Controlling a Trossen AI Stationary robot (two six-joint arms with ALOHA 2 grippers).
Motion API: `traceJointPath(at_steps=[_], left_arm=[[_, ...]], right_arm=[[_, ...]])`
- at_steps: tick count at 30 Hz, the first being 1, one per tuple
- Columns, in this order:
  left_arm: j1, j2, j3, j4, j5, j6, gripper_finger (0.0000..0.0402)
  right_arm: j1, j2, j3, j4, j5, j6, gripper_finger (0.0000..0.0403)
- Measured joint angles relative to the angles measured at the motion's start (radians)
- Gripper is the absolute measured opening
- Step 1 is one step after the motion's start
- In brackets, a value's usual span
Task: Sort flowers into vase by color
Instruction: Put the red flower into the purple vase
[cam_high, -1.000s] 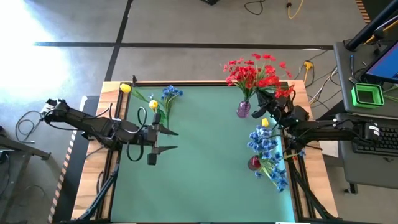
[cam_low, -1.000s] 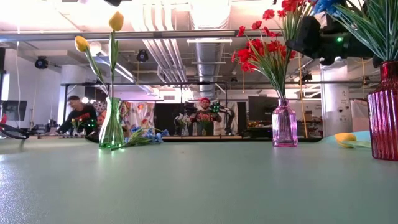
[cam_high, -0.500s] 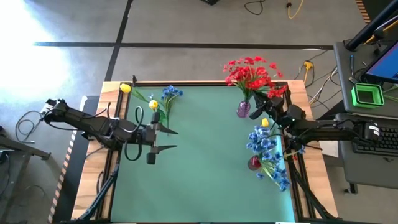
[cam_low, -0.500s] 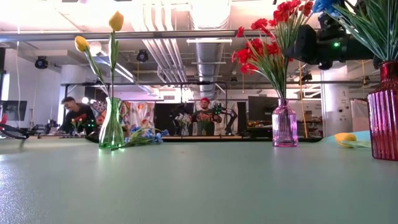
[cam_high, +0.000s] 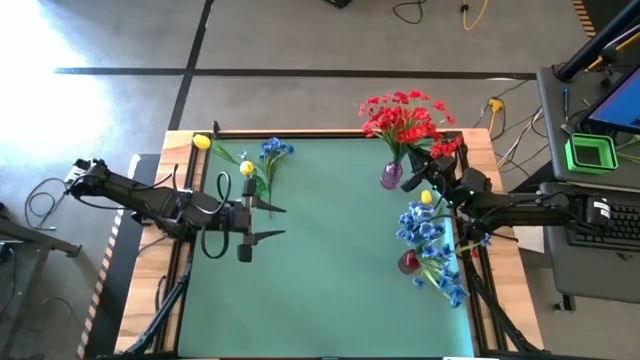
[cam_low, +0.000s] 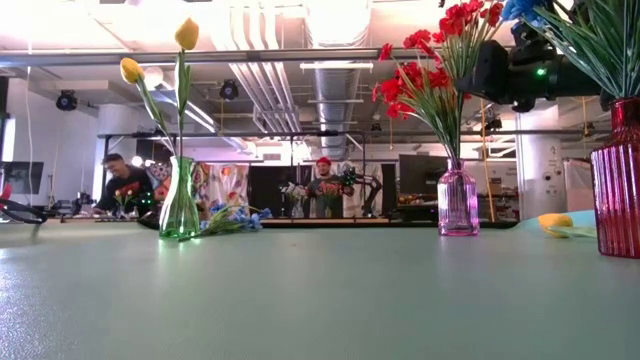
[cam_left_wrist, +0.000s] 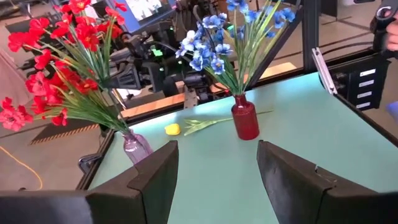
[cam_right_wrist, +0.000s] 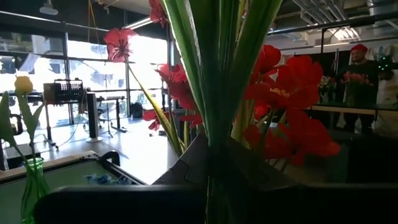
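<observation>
My right gripper (cam_high: 432, 163) is at the table's far right, beside the pink vase (cam_high: 391, 177) of red flowers (cam_high: 400, 118), shut on a red flower (cam_low: 470, 15). Blue flowers (cam_left_wrist: 211, 43) stand in the red vase (cam_left_wrist: 244, 118). One yellow flower (cam_left_wrist: 172, 129) lies flat on the mat between these two vases. At the left, two yellow flowers (cam_low: 186, 35) stand in the green vase (cam_low: 180, 200), and a blue flower (cam_high: 275, 150) lies on the mat behind it. My left gripper (cam_high: 272, 222) hovers open over the mat's left part, with nothing between its fingers. My right gripper pinches the red flower's green stems (cam_right_wrist: 214, 124) between its two fingers. The fingers come from the table's right side, about level and lying across the stems. The flower has its stem ends in the pink vase's mouth and stands upright, its red heads (cam_right_wrist: 292, 81) above the fingers.
The mat's middle and near part (cam_high: 340, 290) is bare. Cables and a desk with a green box (cam_high: 590, 153) lie beyond the right edge. People stand in the room behind the table (cam_low: 322, 185).
My right gripper has tipped a little where it stands, and the held red flower has swung with it, its heads shifting beside the bunch in the pink vase. It stays shut on the stems.
</observation>
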Motion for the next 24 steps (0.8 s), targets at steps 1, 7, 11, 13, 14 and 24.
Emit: traceJointPath(at_steps=[1,7,11,13,14,24], left_arm=[[0.0,0.0,0.0,0.0,0.0,-0.003,0.0205],[0.0,0.0,-0.001,-0.008,0.0,-0.016,0.0205],[0.0,0.0,-0.008,-0.009,0.0,-0.032,0.0205],[0.0,0.0,-0.013,-0.009,0.0,-0.033,0.0205],[0.0,0.0,-0.014,-0.009,0.0,-0.033,0.0205],[0.0,0.0,-0.016,-0.009,0.0,-0.046,0.0205]], right_arm=[[0.0,0.0,0.0,0.0,0.0,0.0,0.0023],[0.0,0.0,0.0,-0.001,0.0,-0.001,0.0023],[0.0,0.0,0.0,-0.008,0.0,0.001,0.0023],[0.0,0.0,0.0,-0.009,0.001,0.002,0.0023],[0.0,0.0,0.0,-0.009,0.001,0.002,0.0023],[0.0,0.0,0.0,-0.02,0.001,0.021,0.0026]])
